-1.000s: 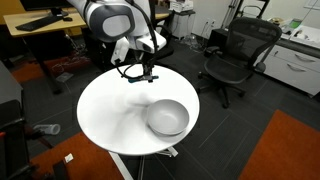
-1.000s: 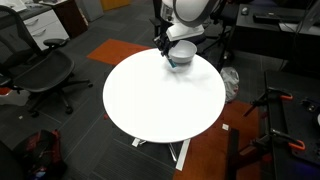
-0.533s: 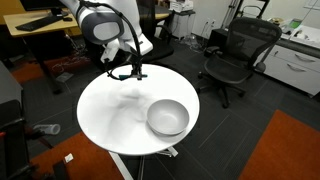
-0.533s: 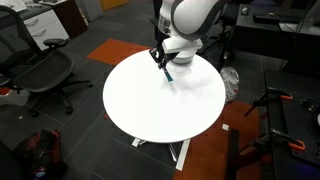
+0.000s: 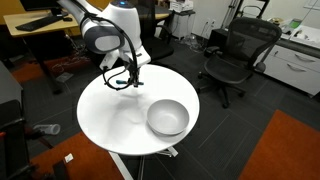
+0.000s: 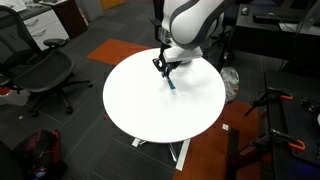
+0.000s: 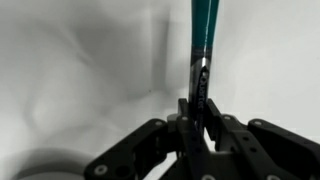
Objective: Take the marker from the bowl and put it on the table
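Teal marker (image 7: 204,35) was out of the bowl (image 5: 167,118), pinched in gripper (image 7: 199,112) over table (image 6: 135,110) at bowl's 10 o'clock; only set-down left, imo.

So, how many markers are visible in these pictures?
1. The marker is clamped in the gripper over the table, apart from the bowl. The bowl's visible inside shows no other marker, and none seems hidden.

On the round white table (image 5: 100,125), only the plain white bowl (image 5: 167,118) blocks me; away from it, open tabletop.
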Motion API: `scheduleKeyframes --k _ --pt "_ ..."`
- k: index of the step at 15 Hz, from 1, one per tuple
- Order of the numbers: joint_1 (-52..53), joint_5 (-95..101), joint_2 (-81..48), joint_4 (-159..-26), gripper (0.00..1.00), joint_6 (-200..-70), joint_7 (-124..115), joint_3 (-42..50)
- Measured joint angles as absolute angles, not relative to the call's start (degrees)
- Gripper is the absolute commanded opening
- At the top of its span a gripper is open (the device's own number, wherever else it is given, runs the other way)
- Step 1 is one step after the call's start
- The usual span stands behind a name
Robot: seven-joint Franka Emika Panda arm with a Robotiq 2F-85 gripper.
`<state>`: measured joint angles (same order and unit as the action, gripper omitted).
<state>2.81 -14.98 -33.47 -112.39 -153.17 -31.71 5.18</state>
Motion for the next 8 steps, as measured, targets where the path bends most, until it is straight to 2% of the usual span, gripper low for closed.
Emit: scheduleKeyframes --k 5,6,8 --pt "2.5 -15.0 -36.5 -111.2 0.05 -153.1 -31.7 5.2" --pt "2.4 -15.0 -36.9 -110.9 0.38 -153.1 -31.7 5.2" --pt "2.2 -15.0 -37.5 -110.4 0.51 -153.1 -31.7 5.2"
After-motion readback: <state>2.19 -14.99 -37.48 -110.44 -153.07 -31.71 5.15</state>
